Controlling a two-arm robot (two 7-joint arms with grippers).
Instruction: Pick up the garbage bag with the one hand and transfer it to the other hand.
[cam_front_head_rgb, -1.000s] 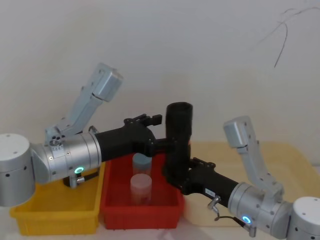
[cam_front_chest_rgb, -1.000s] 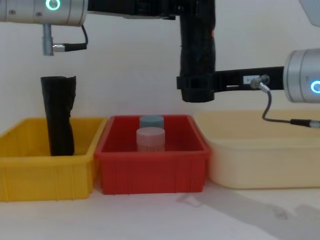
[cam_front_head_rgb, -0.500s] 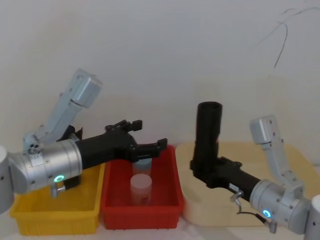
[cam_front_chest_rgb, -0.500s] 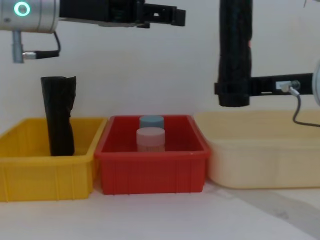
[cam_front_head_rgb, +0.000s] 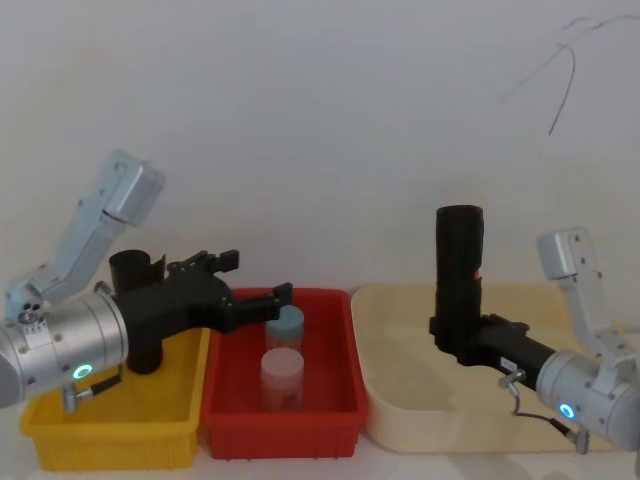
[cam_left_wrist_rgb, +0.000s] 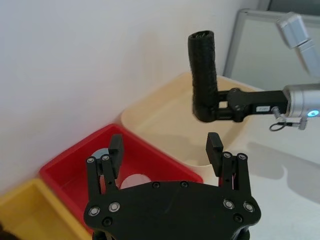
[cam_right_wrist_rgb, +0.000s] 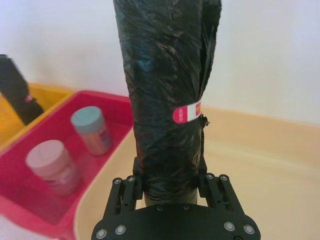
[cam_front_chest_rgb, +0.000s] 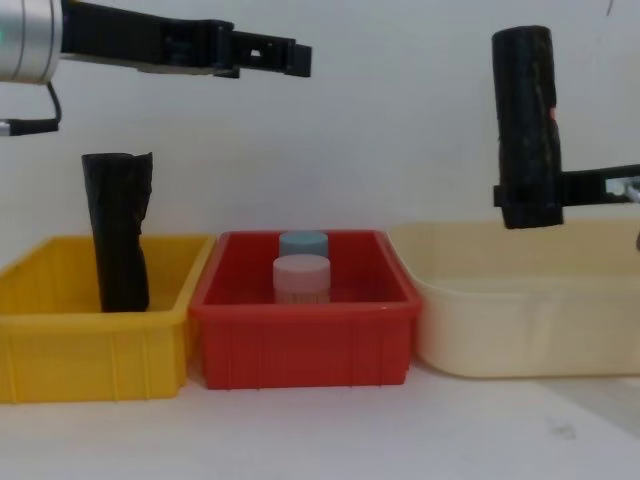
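Seemingly the handover itself is done, judging by who holds what. At nine o'clock of the head view sits the yellow bin, with a spare black roll standing in it (not the one wanted). Above its seam with the red bin hangs the left gripper, fingers spread wide and empty, pointing toward three o'clock. Two lidded jars stand in the red bin, untouched.

At three o'clock, above the cream tray, the garbage bag stands upright in the air, clear of the tray floor. The right gripper pinches it low down, near the bottom end, fingers pressed into the film on both sides.

What is left, I judge, is to lower the bag into the cream tray and release it, keeping that low grip firm until then, since most of the roll rises above the pinch and could tip, while the left arm stays well apart.
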